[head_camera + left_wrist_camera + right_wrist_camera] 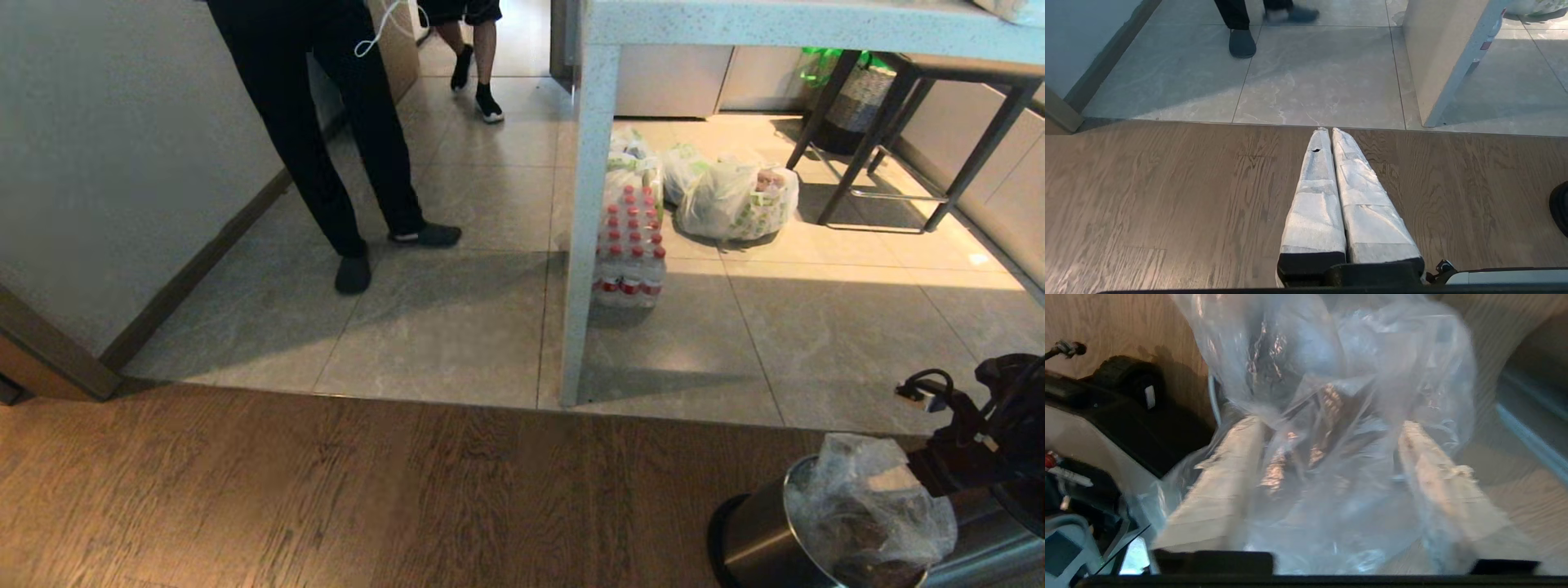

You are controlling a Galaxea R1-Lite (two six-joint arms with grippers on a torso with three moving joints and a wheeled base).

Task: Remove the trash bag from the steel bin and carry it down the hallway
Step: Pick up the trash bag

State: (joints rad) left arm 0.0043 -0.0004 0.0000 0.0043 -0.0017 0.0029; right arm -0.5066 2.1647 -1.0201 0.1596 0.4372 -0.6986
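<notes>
With the trash bag (869,506) bulging from the steel bin (755,543) at near right, spreads right claw (1327,428) wide around its plastic for grasping, leaves left claw (1327,132) closed, parked over wood floor (326,490).

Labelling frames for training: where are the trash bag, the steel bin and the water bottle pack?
trash bag (865,506), head view, crumpled top.
steel bin (755,543), head view, side wall.
water bottle pack (629,249), head view, bottle caps.

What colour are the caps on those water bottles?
Red, on the bottle pack; clearest in the head view.
</notes>
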